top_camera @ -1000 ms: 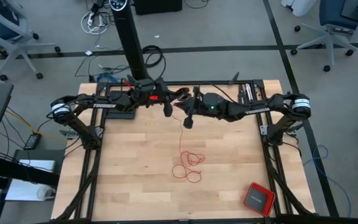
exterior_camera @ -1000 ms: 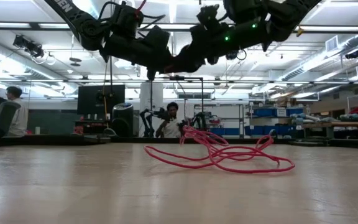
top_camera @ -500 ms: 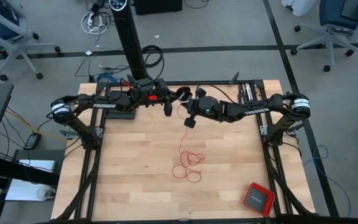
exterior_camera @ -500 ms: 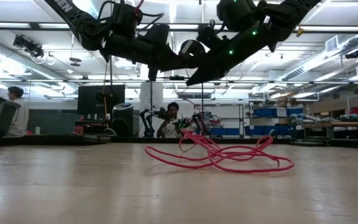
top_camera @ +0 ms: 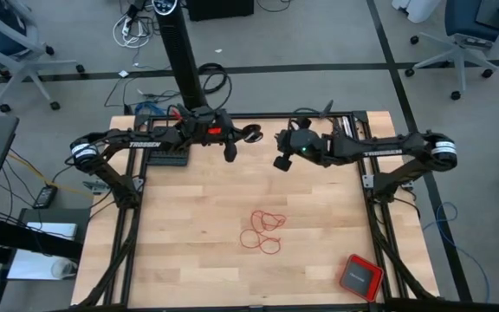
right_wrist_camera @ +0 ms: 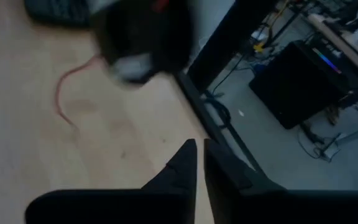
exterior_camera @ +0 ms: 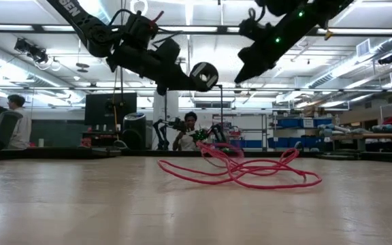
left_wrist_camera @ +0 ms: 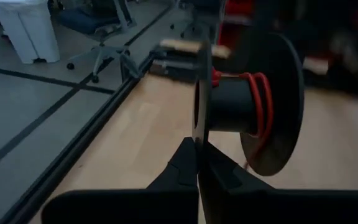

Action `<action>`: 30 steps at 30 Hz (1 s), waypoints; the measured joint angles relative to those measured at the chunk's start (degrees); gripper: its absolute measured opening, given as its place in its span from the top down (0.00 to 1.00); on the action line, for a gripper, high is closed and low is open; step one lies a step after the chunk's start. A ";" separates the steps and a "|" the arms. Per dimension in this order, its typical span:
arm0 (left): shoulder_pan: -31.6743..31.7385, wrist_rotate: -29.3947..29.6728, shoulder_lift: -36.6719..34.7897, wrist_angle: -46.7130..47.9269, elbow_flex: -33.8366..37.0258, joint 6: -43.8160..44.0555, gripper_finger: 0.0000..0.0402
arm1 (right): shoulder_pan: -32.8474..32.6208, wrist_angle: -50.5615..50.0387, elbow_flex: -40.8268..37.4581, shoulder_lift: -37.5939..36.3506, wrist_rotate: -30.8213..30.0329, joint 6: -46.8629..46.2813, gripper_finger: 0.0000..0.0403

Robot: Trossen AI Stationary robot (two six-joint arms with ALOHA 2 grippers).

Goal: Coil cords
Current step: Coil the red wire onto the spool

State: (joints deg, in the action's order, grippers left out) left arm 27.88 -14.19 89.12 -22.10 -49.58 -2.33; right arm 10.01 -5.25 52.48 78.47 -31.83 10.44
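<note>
Workshop floor and office chairs surround a pale wooden table [top_camera: 189, 217] in a dark metal frame. Most of the thin red cord [top_camera: 262, 230] lies in loose tangled loops on the surface, a little toward the front edge and slightly right of middle. A red square box [top_camera: 359, 276] sits at the front right corner.

Both arms hang high over the back edge. The left gripper [left_wrist_camera: 199, 163] has its fingers pressed together on the rim of a black spool [left_wrist_camera: 248, 102], which carries only a few turns of red cord. The right gripper [right_wrist_camera: 197, 155] is near the spool, just apart from it; its fingers show a narrow gap and hold nothing.

I'd judge the coiling barely begun: a short length is wound and nearly all the cord is left on the table. The wound turns join the pile.

White lettering on each arm reads like "TROSSEN", too small to be sure.
</note>
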 joint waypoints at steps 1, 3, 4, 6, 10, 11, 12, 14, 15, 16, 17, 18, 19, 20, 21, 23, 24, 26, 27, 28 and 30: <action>-0.02 -0.02 0.00 1.21 0.00 -1.90 1.00 | 0.03 0.03 0.00 -0.84 -0.32 0.13 0.92; -0.21 -0.01 0.00 2.83 0.00 -5.28 1.00 | 0.01 0.65 0.01 -2.16 -0.51 0.13 0.88; -0.23 0.18 0.00 3.52 0.00 -6.49 1.00 | 0.01 0.67 0.04 -2.48 -0.49 0.04 0.86; -0.28 1.30 0.00 4.19 0.00 -7.81 1.00 | 0.01 0.09 0.04 -2.88 0.70 -1.77 0.82; -0.20 2.11 0.00 3.09 0.00 -7.85 1.00 | 1.50 1.89 -0.61 -2.32 16.38 -9.88 0.78; -0.23 2.10 0.00 2.56 0.00 -7.85 1.00 | 1.75 4.88 -1.61 -1.48 20.48 -11.05 0.77; -0.27 2.10 0.00 2.18 -0.02 -7.84 1.00 | 1.98 8.23 -3.11 -0.85 23.81 -12.09 0.76; -0.47 2.07 0.00 2.04 -0.02 -7.72 1.00 | 2.02 16.51 -7.20 0.93 27.13 -13.98 0.76; -0.50 2.07 0.00 1.72 -0.02 -7.69 1.00 | 2.02 21.77 -9.01 2.06 28.39 -14.74 0.76; -0.61 2.03 0.00 1.65 -0.02 -7.67 1.00 | 2.02 26.02 -10.74 3.23 28.91 -15.64 0.76; -0.81 2.05 0.00 1.19 -0.02 -7.61 1.00 | 2.00 29.30 -12.08 4.58 29.08 -16.53 0.76; -0.99 2.08 0.00 0.71 -0.02 -7.58 1.00 | 2.00 32.05 -13.06 5.97 29.10 -17.50 0.76; -1.25 2.07 0.00 0.35 -0.02 -7.57 1.00 | 2.00 34.44 -13.89 7.61 29.06 -18.55 0.76; -1.47 2.07 0.00 -0.42 -0.02 -7.55 1.00 | 2.01 37.75 -14.24 9.60 29.07 -19.39 0.76; -1.79 2.07 0.00 -1.20 -0.02 -7.54 1.00 | 2.02 40.82 -14.27 11.36 29.41 -20.36 0.76; -2.47 2.03 0.00 -2.80 -0.06 -7.56 1.00 | 1.89 46.70 -13.96 14.99 31.54 -22.16 0.76; -2.74 2.02 0.00 -3.13 -0.10 -7.64 1.00 | 1.79 49.03 -13.79 16.62 32.91 -23.47 0.76; -3.12 1.90 0.00 -3.46 -0.07 -7.65 1.00 | 1.68 52.16 -13.63 19.61 35.62 -24.73 0.76; -3.22 2.00 0.00 -3.29 -0.06 -7.67 1.00 | 1.72 52.31 -13.46 20.45 37.25 -25.35 0.76; -3.26 1.94 0.00 -2.98 -0.02 -7.67 1.00 | 1.81 52.44 -13.17 21.20 38.73 -25.88 0.76; -3.28 2.03 0.00 -2.85 -0.03 -7.66 1.00 | 1.94 52.71 -12.59 22.18 41.05 -26.08 0.76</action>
State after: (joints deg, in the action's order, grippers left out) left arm 24.60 -12.17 89.12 -24.95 -49.61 -9.99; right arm 11.95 47.47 39.88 100.66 9.23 -15.64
